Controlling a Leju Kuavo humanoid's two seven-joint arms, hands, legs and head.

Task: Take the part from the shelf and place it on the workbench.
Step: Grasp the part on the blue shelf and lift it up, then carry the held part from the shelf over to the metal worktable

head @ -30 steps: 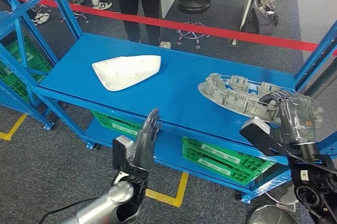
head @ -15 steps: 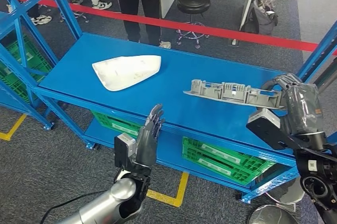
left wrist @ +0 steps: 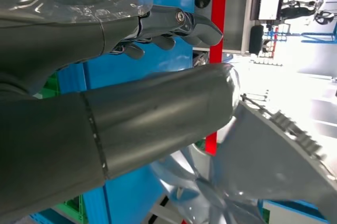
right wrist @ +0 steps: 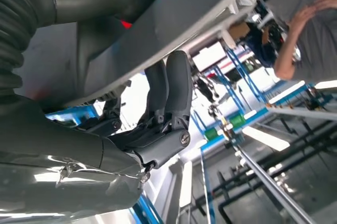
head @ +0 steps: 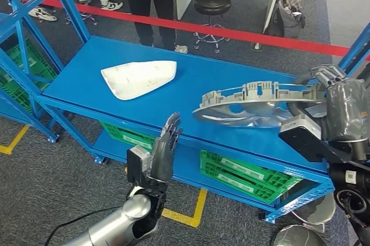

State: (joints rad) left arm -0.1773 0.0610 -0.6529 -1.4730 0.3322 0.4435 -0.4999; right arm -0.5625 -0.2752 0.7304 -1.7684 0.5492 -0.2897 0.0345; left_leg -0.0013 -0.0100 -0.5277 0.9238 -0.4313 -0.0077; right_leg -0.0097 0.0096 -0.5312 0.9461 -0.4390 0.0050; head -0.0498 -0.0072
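- Right hand: fingers wrapped around one end of the grey part, holding it clear above the blue shelf; gripping at the end leaves the long body free.
- Left hand: empty, fingers extended and slightly apart, raised below the shelf edge, probably ready to support.
- White part: lying on the shelf.

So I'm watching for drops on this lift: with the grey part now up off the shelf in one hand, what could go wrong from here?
The right hand grips the long grey part at one end only, so the far end hangs out unsupported; it may sag, twist or slip. That free end sits low over the blue shelf and could clip it, or the white part, on a swing. The left hand is open below the shelf edge, giving no support.
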